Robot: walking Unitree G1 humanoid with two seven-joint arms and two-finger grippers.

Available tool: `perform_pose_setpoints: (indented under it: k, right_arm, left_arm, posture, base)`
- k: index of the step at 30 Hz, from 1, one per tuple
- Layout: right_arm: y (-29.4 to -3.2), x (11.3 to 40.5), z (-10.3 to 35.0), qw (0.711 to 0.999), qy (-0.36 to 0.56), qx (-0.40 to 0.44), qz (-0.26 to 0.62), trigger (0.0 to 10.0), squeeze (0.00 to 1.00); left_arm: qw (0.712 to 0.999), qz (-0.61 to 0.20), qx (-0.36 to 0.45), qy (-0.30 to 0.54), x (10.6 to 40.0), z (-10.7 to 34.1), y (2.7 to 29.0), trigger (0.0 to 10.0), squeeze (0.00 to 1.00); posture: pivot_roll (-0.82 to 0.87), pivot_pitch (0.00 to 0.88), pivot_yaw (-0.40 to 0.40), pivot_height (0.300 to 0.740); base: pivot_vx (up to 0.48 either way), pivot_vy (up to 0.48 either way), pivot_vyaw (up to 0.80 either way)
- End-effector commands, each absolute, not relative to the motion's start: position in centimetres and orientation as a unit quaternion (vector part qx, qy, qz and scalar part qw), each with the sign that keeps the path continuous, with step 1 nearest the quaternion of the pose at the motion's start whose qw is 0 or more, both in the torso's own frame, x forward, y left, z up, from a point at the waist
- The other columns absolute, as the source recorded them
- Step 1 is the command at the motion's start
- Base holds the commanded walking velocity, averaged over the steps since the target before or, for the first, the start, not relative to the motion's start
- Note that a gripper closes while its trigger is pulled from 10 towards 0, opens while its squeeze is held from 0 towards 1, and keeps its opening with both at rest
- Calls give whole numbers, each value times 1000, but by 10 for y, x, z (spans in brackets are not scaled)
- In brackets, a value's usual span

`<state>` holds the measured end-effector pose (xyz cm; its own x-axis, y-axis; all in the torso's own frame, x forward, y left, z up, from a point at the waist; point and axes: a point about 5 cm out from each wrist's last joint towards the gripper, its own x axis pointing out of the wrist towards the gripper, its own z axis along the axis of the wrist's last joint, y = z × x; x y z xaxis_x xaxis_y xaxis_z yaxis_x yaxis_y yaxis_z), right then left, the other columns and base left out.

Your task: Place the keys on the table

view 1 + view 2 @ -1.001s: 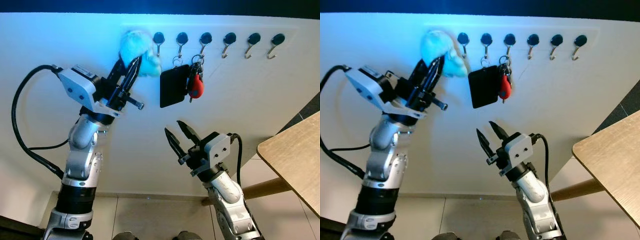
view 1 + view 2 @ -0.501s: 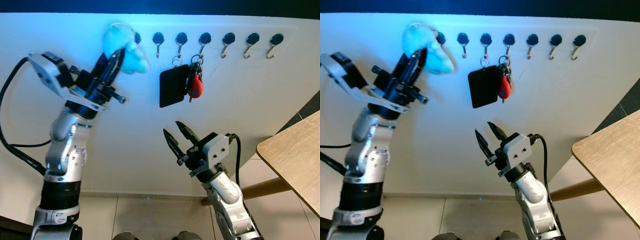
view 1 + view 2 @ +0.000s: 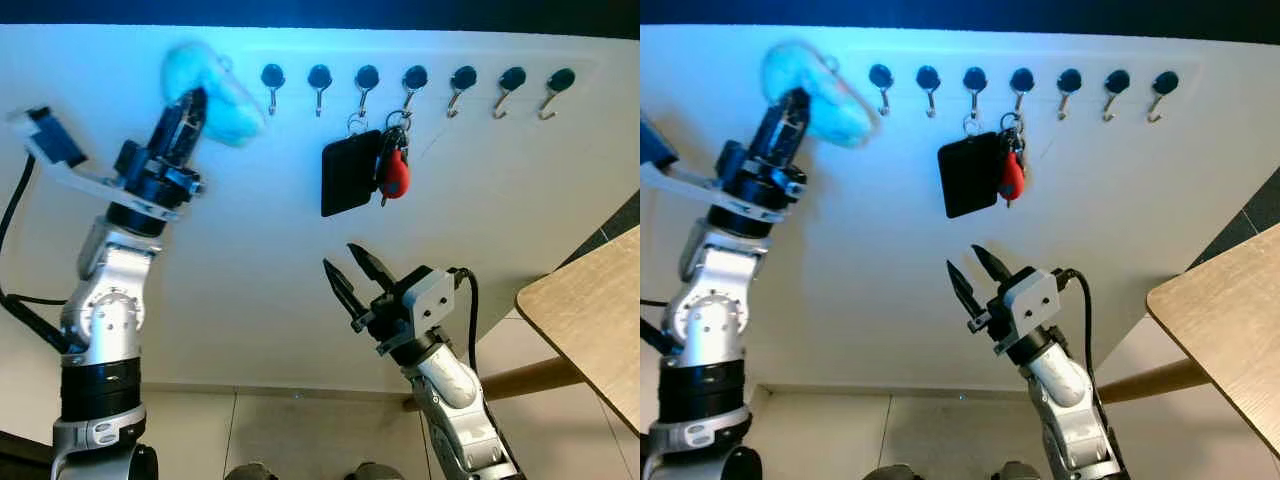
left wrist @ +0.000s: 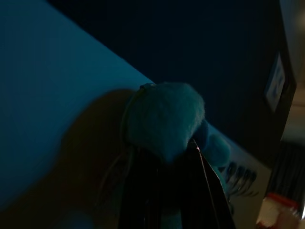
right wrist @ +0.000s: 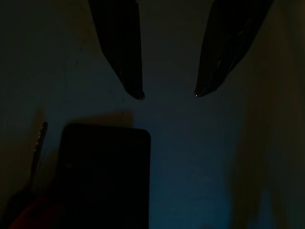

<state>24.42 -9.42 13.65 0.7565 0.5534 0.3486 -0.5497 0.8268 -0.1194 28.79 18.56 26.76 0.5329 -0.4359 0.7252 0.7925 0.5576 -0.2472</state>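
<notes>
I'm holding the fluffy turquoise pom-pom keyring (image 3: pixel 205 85) clamped in my left gripper (image 3: pixel 185 110), raised by the wall; the light wooden table (image 3: pixel 590 325) is lying far off beyond my spread-fingered right gripper (image 3: pixel 350 275).

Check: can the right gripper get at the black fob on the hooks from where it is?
Probably yes. The right gripper is open, pointing up at the black fob, with only bare wall between them; the red tag hangs close beside it.

Left end effector (image 3: pixel 190 100) with pompom (image 3: pixel 205 82) further left
</notes>
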Motion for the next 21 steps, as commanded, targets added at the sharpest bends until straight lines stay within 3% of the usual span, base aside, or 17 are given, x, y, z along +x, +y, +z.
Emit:
perform_pose_setpoints:
  k: [1, 9, 13, 17, 18, 20, 21]
  right_arm:
    - [-95, 243, 136, 938, -185, -6, 293, 10000, 0]
    - [-94, 243, 136, 937, -185, -6, 296, 10000, 0]
    - [-94, 243, 135, 937, -183, -7, 296, 10000, 0]
    - [-95, 243, 133, 938, -180, -8, 297, 10000, 0]
    - [-96, 242, 130, 939, -174, -10, 296, 10000, 0]
    - [-96, 242, 130, 939, -174, -10, 296, 10000, 0]
    - [-99, 241, 124, 941, -163, -15, 297, 10000, 0]
  left_arm:
    - [810, -393, -314, -301, 284, 269, 192, 0, 0]
    - [751, -482, -375, -251, 268, 261, 193, 0, 0]
    - [732, -571, -347, -135, 250, 233, 187, 0, 0]
    - [727, -600, -327, -67, 239, 216, 183, 0, 0]
    - [737, -605, -302, -8, 233, 198, 180, 0, 0]
    - [737, -605, -302, -8, 233, 198, 180, 0, 0]
    - [755, -595, -272, 42, 230, 176, 179, 0, 0]
  posture:
    - [36, 90, 7, 740]
    - [37, 89, 6, 740]
    - [38, 88, 5, 740]
    - [39, 87, 6, 740]
    - [41, 87, 4, 740]
    - [41, 87, 4, 740]
    - [43, 87, 3, 740]
  base:
    - [0, 0, 0]
    - [0, 0, 0]
    - [0, 0, 0]
    - [0, 0, 0]
    - [0, 0, 0]
    - [0, 0, 0]
    - [0, 0, 0]
